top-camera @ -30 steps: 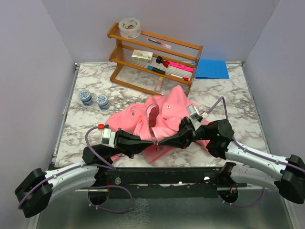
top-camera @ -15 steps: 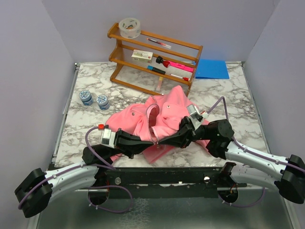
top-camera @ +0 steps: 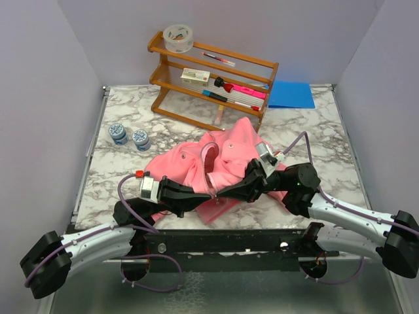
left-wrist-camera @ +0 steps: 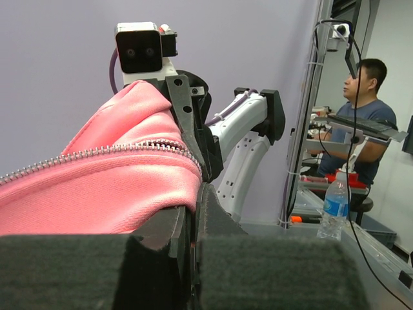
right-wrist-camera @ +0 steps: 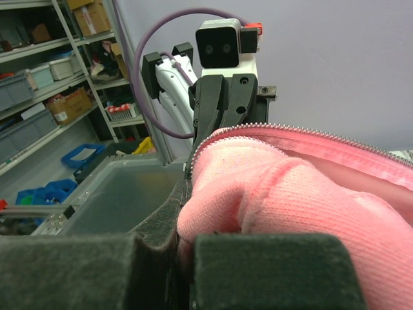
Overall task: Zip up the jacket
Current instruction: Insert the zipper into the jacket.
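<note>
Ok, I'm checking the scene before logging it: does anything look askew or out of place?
The soft pink fleece jacket lies bunched in a heap, zipper open. The wooden shelf rack behind it sits skewed to the back wall.

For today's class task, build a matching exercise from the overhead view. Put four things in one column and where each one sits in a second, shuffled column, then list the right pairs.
Column A
1. jacket
2. tape roll
3. blue folder
4. two small jars

Column B
a. on top of the wooden rack
b. far right corner of the table
c. left side of the table
d. near middle of the table, pinched by the left end effector and the right end effector

Pairs: 1-d, 2-a, 3-b, 4-c
</note>
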Action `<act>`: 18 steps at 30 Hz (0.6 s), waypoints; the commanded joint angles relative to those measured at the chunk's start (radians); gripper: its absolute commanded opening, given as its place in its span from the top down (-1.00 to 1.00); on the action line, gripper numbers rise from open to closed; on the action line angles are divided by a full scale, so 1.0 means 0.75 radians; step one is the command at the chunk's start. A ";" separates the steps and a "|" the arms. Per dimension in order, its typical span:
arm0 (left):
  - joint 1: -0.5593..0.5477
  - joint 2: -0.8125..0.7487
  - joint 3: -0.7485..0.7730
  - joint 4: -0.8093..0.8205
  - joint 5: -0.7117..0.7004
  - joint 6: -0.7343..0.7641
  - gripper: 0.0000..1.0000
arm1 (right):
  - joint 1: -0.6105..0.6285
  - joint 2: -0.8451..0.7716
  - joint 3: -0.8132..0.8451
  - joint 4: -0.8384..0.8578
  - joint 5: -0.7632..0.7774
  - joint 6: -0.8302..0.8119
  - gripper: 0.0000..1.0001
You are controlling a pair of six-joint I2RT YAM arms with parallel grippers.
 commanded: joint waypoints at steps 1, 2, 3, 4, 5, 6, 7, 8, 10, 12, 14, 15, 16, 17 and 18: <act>-0.004 -0.019 0.041 0.002 0.028 0.032 1.00 | 0.000 0.001 0.054 0.076 0.016 0.001 0.99; -0.003 -0.020 0.041 -0.008 0.025 0.035 1.00 | 0.000 0.002 0.056 0.079 0.018 0.003 0.99; -0.004 -0.023 0.041 -0.020 0.015 0.040 1.00 | 0.000 0.003 0.052 0.082 0.017 0.007 0.99; -0.002 -0.026 0.040 -0.032 0.006 0.046 1.00 | 0.000 0.003 0.053 0.081 0.017 0.008 0.99; -0.003 -0.030 0.039 -0.043 -0.002 0.052 1.00 | 0.000 0.004 0.055 0.078 0.017 0.011 0.99; -0.002 -0.033 0.039 -0.058 -0.013 0.058 1.00 | 0.000 0.006 0.055 0.072 0.018 0.010 1.00; -0.002 -0.039 0.040 -0.076 -0.022 0.064 1.00 | 0.000 0.005 0.057 0.069 0.020 0.009 0.99; -0.003 -0.041 0.044 -0.095 -0.026 0.073 1.00 | 0.000 0.005 0.056 0.066 0.024 0.007 0.99; -0.002 -0.047 0.053 -0.144 -0.029 0.089 1.00 | 0.000 0.003 0.057 0.055 0.034 0.006 0.99; -0.002 -0.047 0.056 -0.166 -0.037 0.096 1.00 | 0.000 0.005 0.060 0.032 0.044 0.000 0.99; -0.002 -0.046 0.053 -0.170 -0.045 0.096 1.00 | 0.000 0.005 0.063 0.015 0.054 -0.005 0.99; -0.004 -0.046 0.052 -0.170 -0.046 0.096 1.00 | 0.000 0.006 0.065 0.006 0.060 -0.006 1.00; -0.002 -0.046 0.051 -0.169 -0.045 0.096 1.00 | 0.000 0.003 0.067 -0.006 0.069 -0.010 0.99; -0.003 -0.047 0.051 -0.171 -0.044 0.095 1.00 | 0.000 0.002 0.065 -0.013 0.079 -0.014 1.00; -0.002 -0.047 0.050 -0.169 -0.042 0.095 1.00 | 0.000 0.001 0.066 -0.021 0.091 -0.020 1.00</act>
